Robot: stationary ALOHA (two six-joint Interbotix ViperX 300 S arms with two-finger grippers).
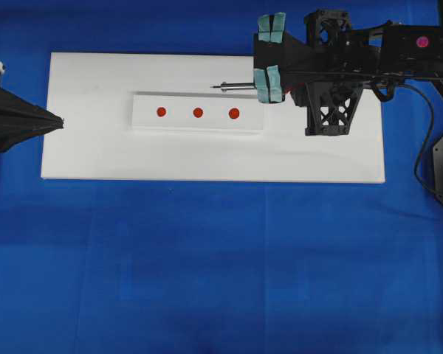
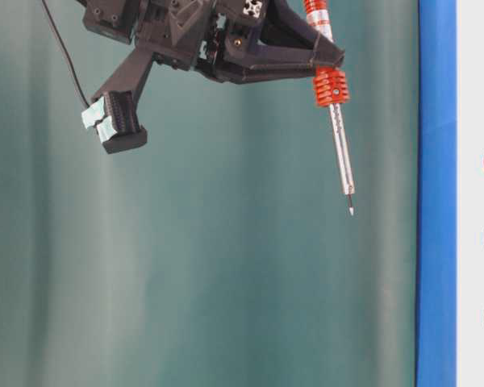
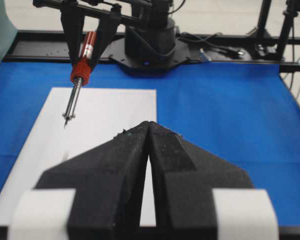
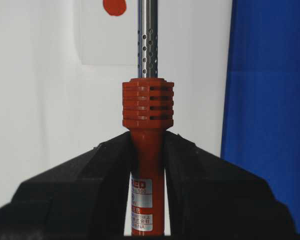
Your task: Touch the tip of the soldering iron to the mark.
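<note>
Grip first: the right claw (image 4: 147, 150) is clamped on the red-orange handle of the soldering iron (image 4: 147, 107), just behind the ribbed collar, so the silver shaft and dark tip project well clear of the jaws (a sensible hold, since it leaves the tip free to be sighted and steered). In the table-level view the iron hangs tip-down at a slight tilt, with open air beneath it, so nothing is touching yet.

From overhead, the tip pokes out leftward from the claw, over the far edge of the small white strip (image 1: 148, 118) that carries three red dots on the white board (image 1: 81, 155). The mark (image 1: 234, 113) is the dot nearest the claw, lying just off to one side of the tip; judging from that, a short sideways shift and a descent remain.

The left claw (image 3: 147, 145) sits pressed together and empty at the board's opposite end, well apart from the dots, apparently parked out of the way.
</note>
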